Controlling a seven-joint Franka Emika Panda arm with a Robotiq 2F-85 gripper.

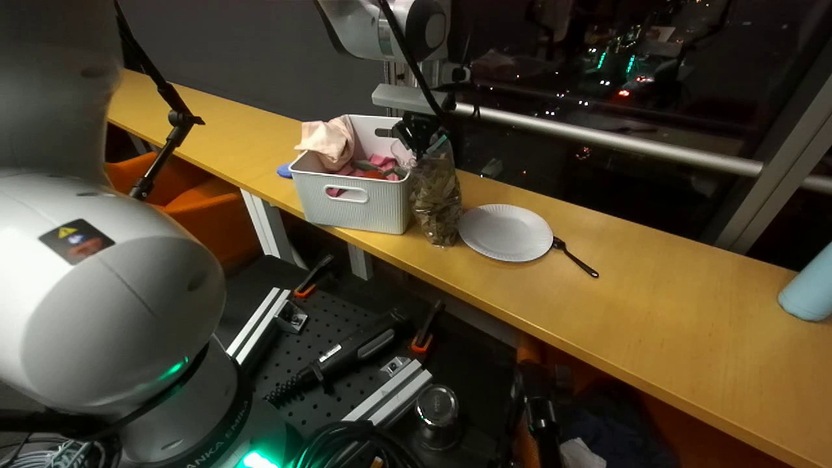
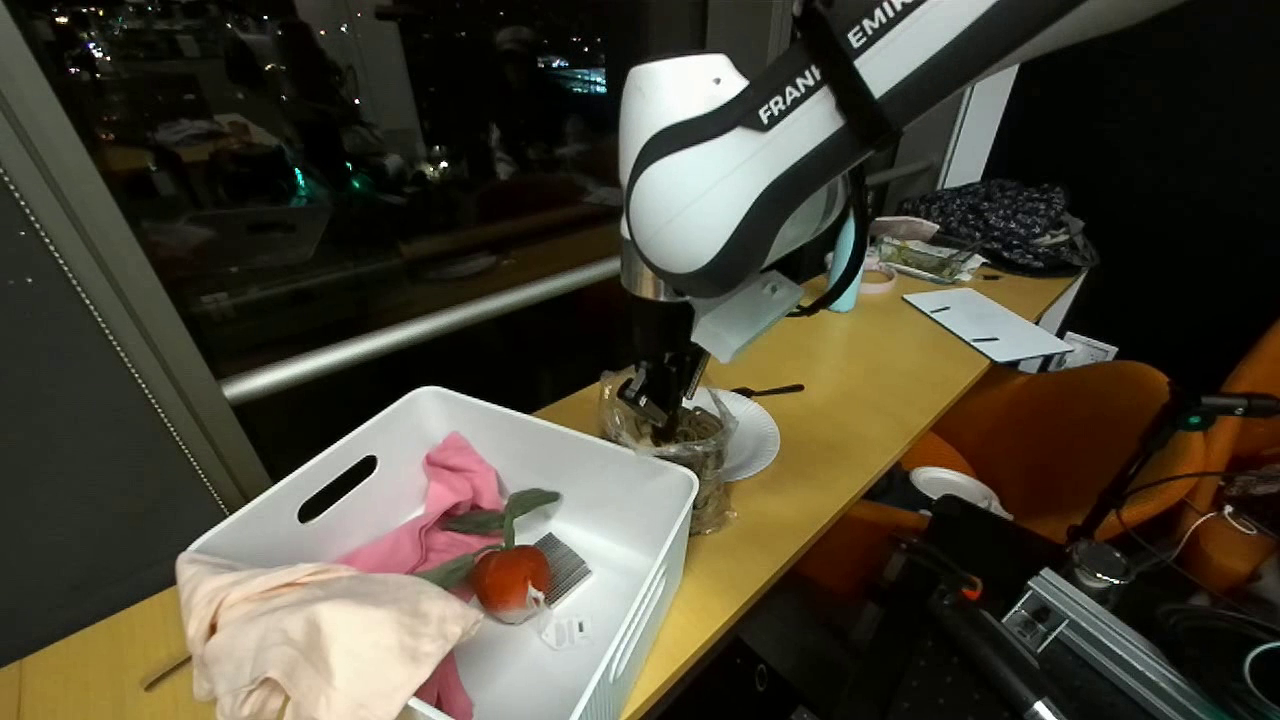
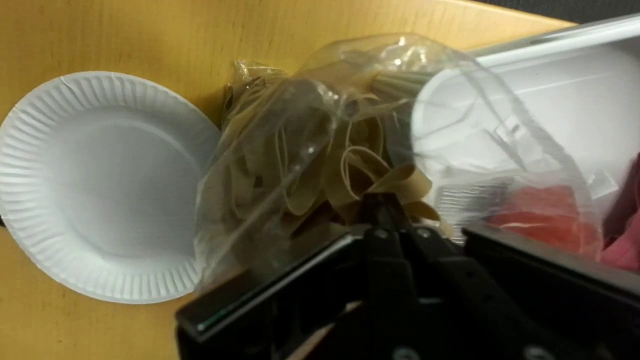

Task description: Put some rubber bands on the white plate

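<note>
Tan rubber bands fill a tall clear plastic bag that stands open at the top on the table. The bag also shows in an exterior view. The round white paper plate lies flat beside it, and its face is bare in the wrist view. My gripper points down inside the bag's mouth; it also shows in an exterior view. Its fingertips are together, touching or right against several band loops. I cannot tell whether a band is pinched between them.
A white basket stands close against the bag's other side. It holds pink cloth, a peach cloth and a red fruit. A black fork lies by the plate. A window rail runs behind the table.
</note>
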